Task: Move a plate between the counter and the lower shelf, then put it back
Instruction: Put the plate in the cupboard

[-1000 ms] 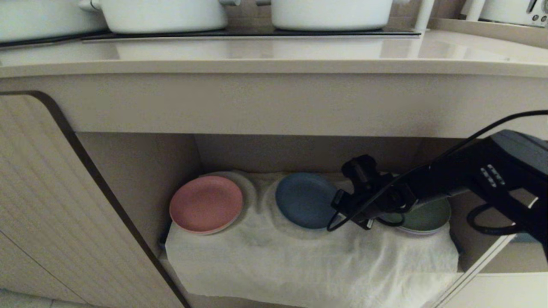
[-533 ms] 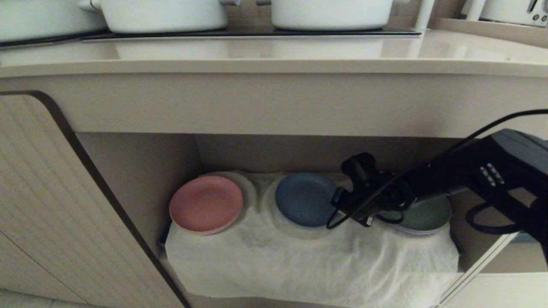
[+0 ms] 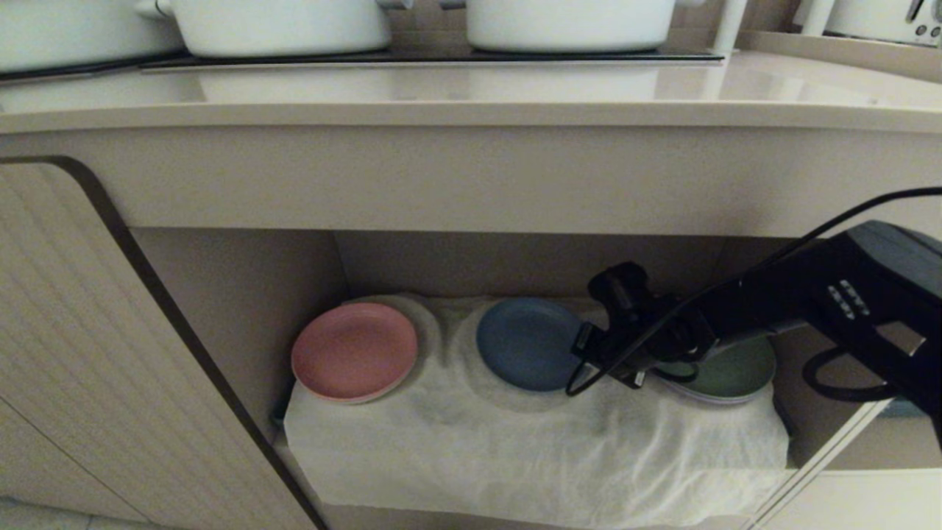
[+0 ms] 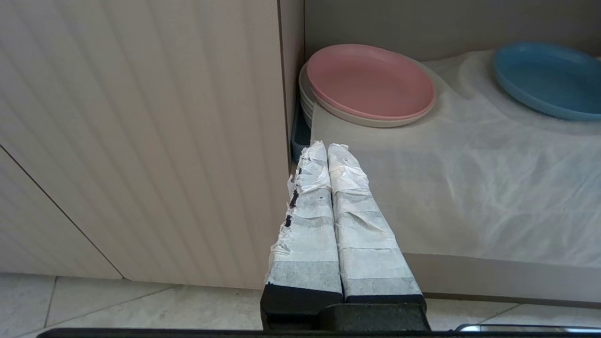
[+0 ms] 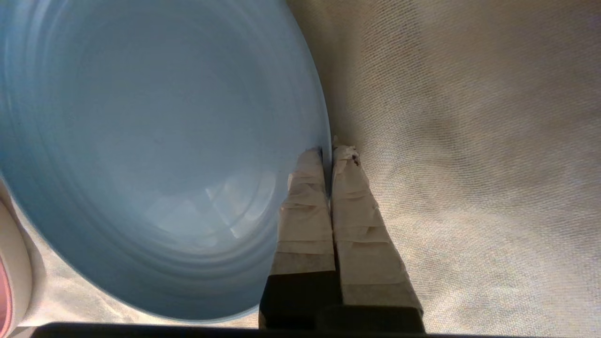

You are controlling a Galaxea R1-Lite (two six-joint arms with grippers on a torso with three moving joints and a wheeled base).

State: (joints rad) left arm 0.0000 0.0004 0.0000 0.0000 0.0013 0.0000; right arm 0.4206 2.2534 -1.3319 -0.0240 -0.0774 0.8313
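From the head view we only get the back of the right gripper (image 3: 589, 353) at the right edge of the blue plate (image 3: 528, 343), fingers hidden. The right wrist view fills that in: the taped fingers (image 5: 350, 206) are pressed together, pinching the plate's rim (image 5: 325, 141), one on the inside and one on the outside, over the white cloth (image 5: 469, 164). The left wrist view shows what neither of the others does: the left gripper (image 4: 327, 148) sits low outside the shelf, by the ribbed door (image 4: 141, 131), its fingers closed on nothing.

Count: we see more than three plates on the lower shelf (image 3: 243, 294), among them a pink plate (image 3: 355, 352), the blue one in the middle and a green plate (image 3: 736, 372) partly behind the arm. Three white pots (image 3: 283, 26) sit up on the bench (image 3: 471, 118).

Compared with a second ago, the blue plate has nudged slightly right with the gripper, and it's still on the cloth
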